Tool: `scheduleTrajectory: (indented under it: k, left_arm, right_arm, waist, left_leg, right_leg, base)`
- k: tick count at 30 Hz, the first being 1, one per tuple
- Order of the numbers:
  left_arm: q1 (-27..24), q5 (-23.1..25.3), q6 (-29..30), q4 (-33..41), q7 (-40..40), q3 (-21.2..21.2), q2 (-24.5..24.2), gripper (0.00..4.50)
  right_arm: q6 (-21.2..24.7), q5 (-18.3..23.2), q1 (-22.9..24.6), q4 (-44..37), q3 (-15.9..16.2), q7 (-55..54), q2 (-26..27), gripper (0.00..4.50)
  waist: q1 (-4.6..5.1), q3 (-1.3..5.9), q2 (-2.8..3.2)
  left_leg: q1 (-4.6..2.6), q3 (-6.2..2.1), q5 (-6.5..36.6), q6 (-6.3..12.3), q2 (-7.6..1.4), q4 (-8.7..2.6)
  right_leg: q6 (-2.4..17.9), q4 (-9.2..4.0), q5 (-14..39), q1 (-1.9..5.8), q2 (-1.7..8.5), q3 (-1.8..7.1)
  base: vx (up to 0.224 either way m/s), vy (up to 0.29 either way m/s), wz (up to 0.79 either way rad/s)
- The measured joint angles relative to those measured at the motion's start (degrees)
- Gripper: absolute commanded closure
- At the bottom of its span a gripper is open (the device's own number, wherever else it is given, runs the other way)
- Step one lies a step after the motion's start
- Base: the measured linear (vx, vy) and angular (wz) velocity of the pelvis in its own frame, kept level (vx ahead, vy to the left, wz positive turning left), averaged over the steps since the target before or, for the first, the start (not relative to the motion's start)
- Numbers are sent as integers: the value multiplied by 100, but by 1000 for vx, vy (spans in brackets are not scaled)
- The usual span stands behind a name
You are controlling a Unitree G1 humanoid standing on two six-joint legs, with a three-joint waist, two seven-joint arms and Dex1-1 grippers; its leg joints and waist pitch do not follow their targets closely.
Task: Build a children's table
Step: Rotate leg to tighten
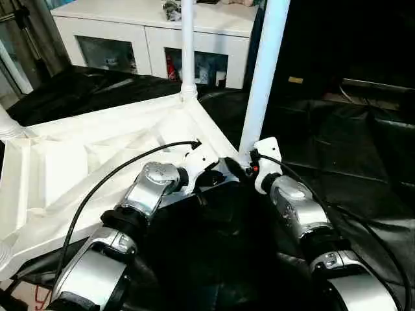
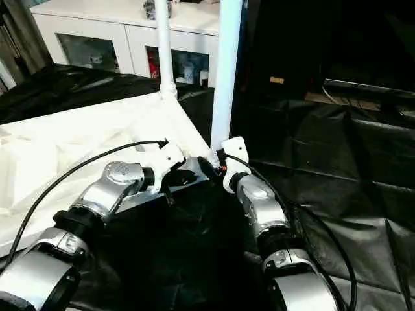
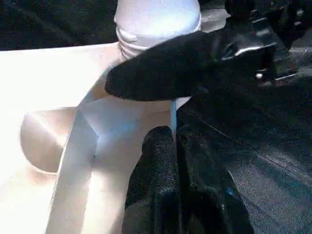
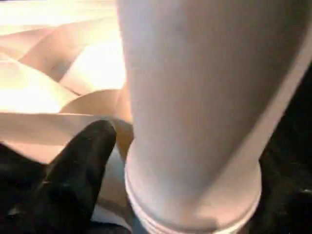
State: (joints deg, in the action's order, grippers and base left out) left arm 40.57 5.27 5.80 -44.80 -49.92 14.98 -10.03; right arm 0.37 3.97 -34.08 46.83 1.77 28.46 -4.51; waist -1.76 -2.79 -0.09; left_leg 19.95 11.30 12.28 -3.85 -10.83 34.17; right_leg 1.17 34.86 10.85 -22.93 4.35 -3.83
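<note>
Now, near leg (image 1: 262, 78): top cut off, my right gripper (image 1: 248, 167) clasping its base.
Left gripper (image 3: 173, 141): pinching tabletop (image 1: 78, 168) rim beside that leg.
Leg socket: hidden.

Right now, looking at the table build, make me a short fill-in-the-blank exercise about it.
1. The table top lies with its ribbed underside facing ____.
2. The near leg stands at the corner between the two ____.
3. The far leg stands ____ in its corner socket.
4. Behind the table stands a white ____ with glass doors.

Missing words: up; grippers; upright; cabinet
</note>
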Motion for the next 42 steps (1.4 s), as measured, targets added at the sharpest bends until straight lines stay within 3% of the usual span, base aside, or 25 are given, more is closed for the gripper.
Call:
scheduleTrajectory:
  k: [8,12,18,19,24,30,35,39,42]
  left_arm:
    - [-208,-173,-189,287,-749,-10,-338,450]
    - [-410,-337,-377,505,-1453,8,-683,450]
    - [-591,-463,-396,821,-2193,140,-937,450]
    - [-611,-474,-405,858,-2250,149,-973,450]
    - [-650,-526,-446,921,-2478,172,-1086,450]
    - [-685,-549,-444,980,-2536,176,-1117,450]
    - [-685,-532,-445,959,-2381,169,-1041,450]
    - [-599,-405,-424,791,-1928,140,-867,450]
    - [-350,-230,-313,450,-1229,69,-575,450]
  right_arm:
    - [-93,37,259,-421,194,1367,-446,59]
    - [-3,130,484,-873,526,2365,-819,59]
    - [191,261,668,-1301,773,3270,-1051,59]
    - [205,271,691,-1338,783,3360,-1072,84]
    - [439,359,750,-1596,873,3696,-1263,109]
    - [596,401,792,-1710,874,3721,-1252,165]
    - [649,444,841,-1666,723,3501,-1090,174]
    - [603,437,820,-1465,515,2856,-870,175]
    - [468,318,633,-1060,264,1783,-547,176]
  waist:
    - [4,3,5]
    - [-27,-1,15]
    - [-89,-2,13]
    - [-99,-2,14]
    - [-154,-2,13]
    - [-160,-2,13]
    - [-159,-2,12]
    - [-144,-1,9]
    - [-102,-2,5]
  left_leg:
    - [2,1,-2,6,-5,-27]
    - [3,3,-2,7,-10,-34]
    - [4,7,1,2,-11,-30]
    - [4,7,1,2,-11,-30]
    - [4,8,1,2,-11,-30]
    - [5,8,1,1,-11,-30]
    - [2,8,0,0,-11,-29]
    - [-4,8,-1,-1,-10,-26]
    - [-6,7,-2,-4,-6,-25]
  right_leg:
    - [12,5,7,-16,-7,-4]
    - [17,6,14,-17,-9,-11]
    - [17,5,14,-15,-7,-10]
    - [17,5,14,-16,-7,-10]
    - [17,5,15,-17,-7,-10]
    - [16,4,15,-18,-7,-10]
    - [16,7,15,-15,-7,-9]
    - [18,9,14,-6,-6,-5]
    - [2,5,22,-5,-4,-3]
  base:
    - [0,0,0]
    - [0,0,0]
    - [0,0,0]
    - [0,0,0]
    - [0,0,0]
    - [0,0,0]
    - [0,0,0]
    - [0,0,0]
    - [0,0,0]
